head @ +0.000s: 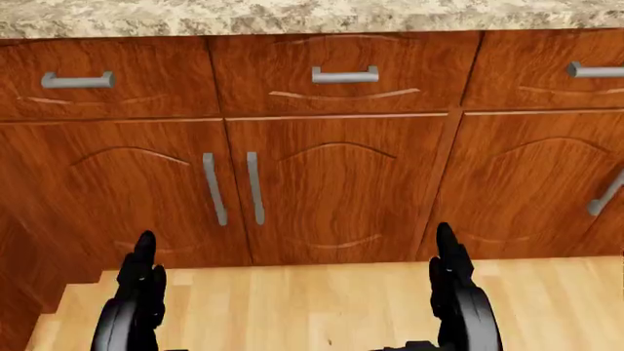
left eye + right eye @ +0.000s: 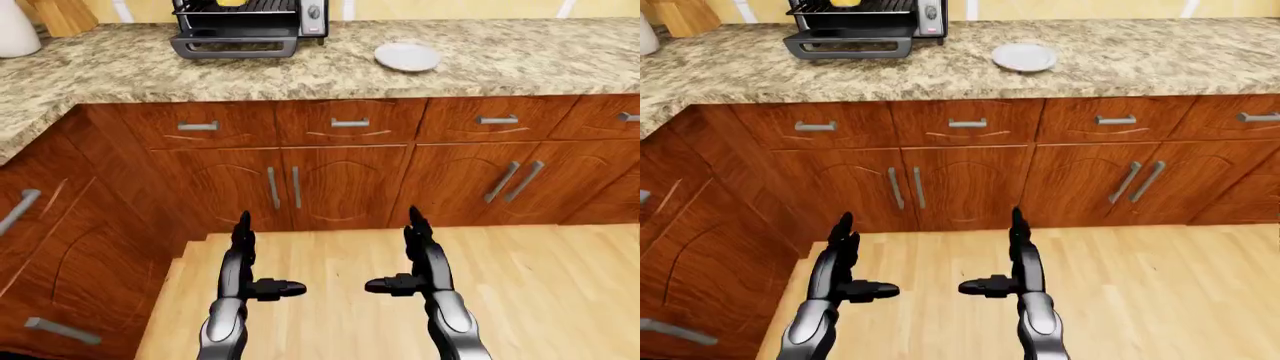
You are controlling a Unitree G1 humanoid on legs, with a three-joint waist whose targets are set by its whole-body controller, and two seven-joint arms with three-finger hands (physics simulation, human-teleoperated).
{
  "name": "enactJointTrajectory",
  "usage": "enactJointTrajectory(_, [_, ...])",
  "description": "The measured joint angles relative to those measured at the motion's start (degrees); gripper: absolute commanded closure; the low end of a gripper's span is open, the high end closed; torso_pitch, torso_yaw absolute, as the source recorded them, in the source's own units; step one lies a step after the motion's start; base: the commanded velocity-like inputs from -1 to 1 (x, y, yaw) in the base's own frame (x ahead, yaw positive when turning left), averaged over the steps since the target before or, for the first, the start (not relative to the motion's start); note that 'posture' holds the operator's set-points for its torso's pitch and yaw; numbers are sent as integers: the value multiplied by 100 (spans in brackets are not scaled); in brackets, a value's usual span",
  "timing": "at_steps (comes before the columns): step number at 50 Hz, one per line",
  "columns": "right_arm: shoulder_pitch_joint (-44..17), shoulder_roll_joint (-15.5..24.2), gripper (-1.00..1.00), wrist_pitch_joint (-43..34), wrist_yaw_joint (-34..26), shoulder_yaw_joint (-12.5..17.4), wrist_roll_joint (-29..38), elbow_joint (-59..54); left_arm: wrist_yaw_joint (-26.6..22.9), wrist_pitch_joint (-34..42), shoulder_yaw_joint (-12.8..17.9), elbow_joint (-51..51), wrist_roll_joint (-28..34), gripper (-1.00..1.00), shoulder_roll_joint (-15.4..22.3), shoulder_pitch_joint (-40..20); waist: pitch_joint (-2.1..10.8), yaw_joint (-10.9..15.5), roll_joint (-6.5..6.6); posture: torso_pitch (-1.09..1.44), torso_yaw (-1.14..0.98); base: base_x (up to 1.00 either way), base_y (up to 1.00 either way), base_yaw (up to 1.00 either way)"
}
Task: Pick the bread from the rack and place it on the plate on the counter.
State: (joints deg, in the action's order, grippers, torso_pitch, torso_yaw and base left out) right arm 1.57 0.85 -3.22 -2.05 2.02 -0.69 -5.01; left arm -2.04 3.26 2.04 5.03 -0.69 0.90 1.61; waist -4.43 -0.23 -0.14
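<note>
1. The small round white plate (image 2: 407, 56) lies flat on the speckled beige granite counter (image 2: 520, 60), right of the toaster oven in the left-eye view, with bare stone all round it.
2. The black and silver toaster oven (image 2: 245, 26) stands at the top of that view with its door dropped open; on its wire rack (image 2: 250, 6) a yellowish piece of bread (image 2: 230, 2) shows only as a sliver cut off by the top edge.
3. The robot's black left hand (image 2: 245, 262) is raised low in the view over the light wooden plank floor (image 2: 560, 292), fingers straight up and spread from the sideways thumb, holding nothing.
4. The black right hand (image 2: 415, 259) mirrors it beside it, fingers likewise apart and empty.
5. Both hands are well apart from the counter, below the reddish-brown wooden cabinets (image 2: 340, 180) with grey bar handles.
6. A white rounded vessel (image 2: 15, 30) sits at the counter's far left.
</note>
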Motion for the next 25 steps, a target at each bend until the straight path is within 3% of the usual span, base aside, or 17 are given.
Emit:
enactJointTrajectory(1, [102, 4, -100, -268, 5, -29, -10, 487, -23, 329, -45, -518, 12, -100, 50, 113, 27, -8, -23, 0, 0, 0, 0, 0])
enactJointTrajectory(3, [89, 33, -100, -800, 35, -9, -18, 1735, -101, 1055, -57, -1781, 66, -100, 116, 91, 256, 37, -13, 0, 0, 0, 0, 0])
enactJointTrajectory(4, [-26, 21, -100, -933, 53, 22, -22, 2068, -134, 1262, -40, -2096, 104, -100, 126, -40, 185, 47, -45, 0, 0, 0, 0, 0])
enactJointTrajectory(5, [-101, 22, -100, -1043, 63, 17, -23, 2295, -165, 1443, -27, -2307, 137, -100, 124, -117, 198, 51, -59, 0, 0, 0, 0, 0])
enactJointTrajectory(8, [-324, 58, -100, -1417, 51, -4, -15, 2725, -250, 2028, 48, -2682, 191, -100, 161, -411, 377, 50, -43, 0, 0, 0, 0, 0])
enactJointTrajectory(14, [-1179, 299, -100, -2577, -26, 246, 2, 3224, -420, 3399, 343, -3267, 300, -100, 476, -1229, 348, 49, -8, 0, 0, 0, 0, 0])
enactJointTrajectory(19, [-2550, 553, -100, -3583, 26, 397, -91, 3496, -689, 4832, 698, -3630, 249, -100, 1029, -2757, 350, 31, 65, 0, 0, 12, 4, 0])
enactJointTrajectory(23, [-3410, 781, -100, -3898, 138, 502, -249, 3614, -756, 5247, 914, -3725, 80, -100, 1424, -3671, 418, 4, 194, 0, 0, 18, 7, 0])
enactJointTrajectory(25, [-3585, 853, -100, -3953, 182, 522, -312, 3622, -720, 5338, 999, -3610, 2, -100, 1607, -3927, 396, 4, 178, 0, 0, 17, 7, 0])
